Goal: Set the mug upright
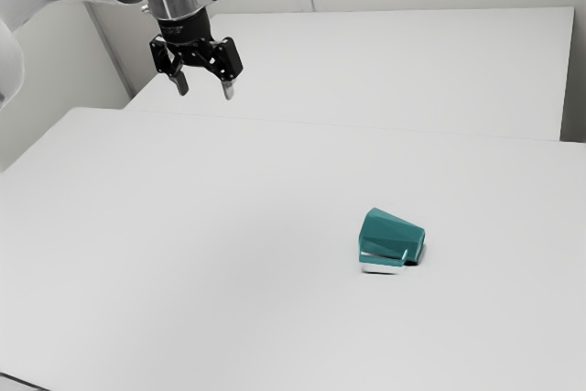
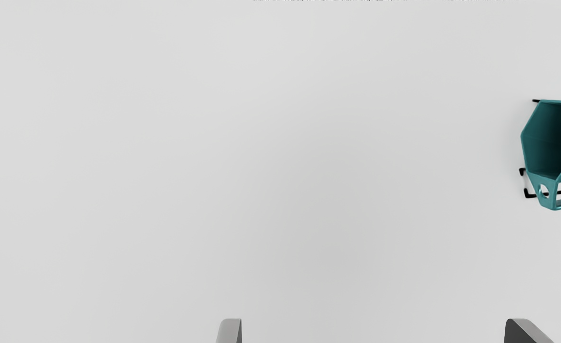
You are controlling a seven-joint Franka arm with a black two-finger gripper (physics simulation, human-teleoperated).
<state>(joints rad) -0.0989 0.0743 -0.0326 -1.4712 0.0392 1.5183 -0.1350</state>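
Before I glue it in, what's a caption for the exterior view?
Teal faceted mug lying sideways on a white table, black two-finger gripper hovering open.

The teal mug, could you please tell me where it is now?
In the exterior view, the teal mug lies on its side on the white table, toward the exterior view's right, lower than and well clear of the open gripper.
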